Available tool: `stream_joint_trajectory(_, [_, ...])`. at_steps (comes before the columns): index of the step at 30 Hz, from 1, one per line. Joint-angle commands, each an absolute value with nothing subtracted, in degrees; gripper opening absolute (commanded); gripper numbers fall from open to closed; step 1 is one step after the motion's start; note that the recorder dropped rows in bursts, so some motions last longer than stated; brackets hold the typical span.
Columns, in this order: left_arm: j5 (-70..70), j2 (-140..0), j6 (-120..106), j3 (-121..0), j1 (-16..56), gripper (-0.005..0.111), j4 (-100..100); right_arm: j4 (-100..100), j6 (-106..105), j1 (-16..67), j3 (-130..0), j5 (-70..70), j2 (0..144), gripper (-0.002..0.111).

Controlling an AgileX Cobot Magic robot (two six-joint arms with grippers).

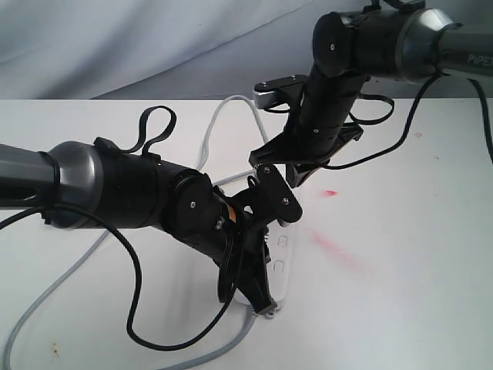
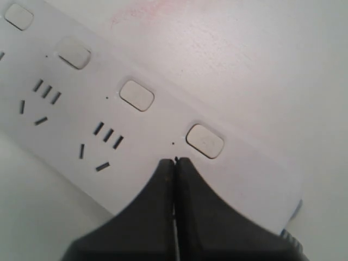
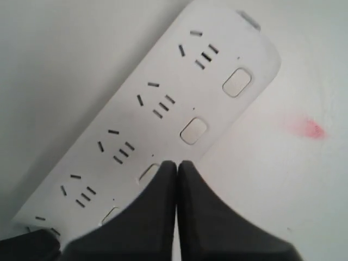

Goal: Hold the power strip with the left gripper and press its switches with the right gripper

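Note:
The white power strip lies on the white table, mostly hidden under both arms in the exterior view. My left gripper is shut, its tips resting on the strip's face just beside a switch; three more switches follow along that edge. My right gripper is shut too, with its tips over the strip and partly covering a switch. Other switches show beyond it.
The grey cord loops over the table at the left and along the near edge, and a pale stretch runs toward the back. Red smears mark the table right of the strip. A black cable hangs from the left arm.

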State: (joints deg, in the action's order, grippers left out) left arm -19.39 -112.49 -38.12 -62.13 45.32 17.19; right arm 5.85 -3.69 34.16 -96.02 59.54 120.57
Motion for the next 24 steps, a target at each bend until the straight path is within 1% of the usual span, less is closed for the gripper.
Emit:
stream_joint_trajectory(1, [-20.88,-113.45,-37.67,-61.57,45.27,0.000,16.83,7.83,-4.75,34.25,-95.07,60.48,120.43,0.000])
stream_joint_trajectory(8, [-20.88,-113.45,-37.82,-61.57,45.27,0.000,16.83,11.81,-6.79,34.25,-95.07,61.34,122.01,0.000])
stream_joint_trajectory(24, [-20.99,-113.45,-37.69,-61.57,45.27,0.000,16.83,11.66,-6.80,34.25,-95.07,60.55,125.71,0.000])
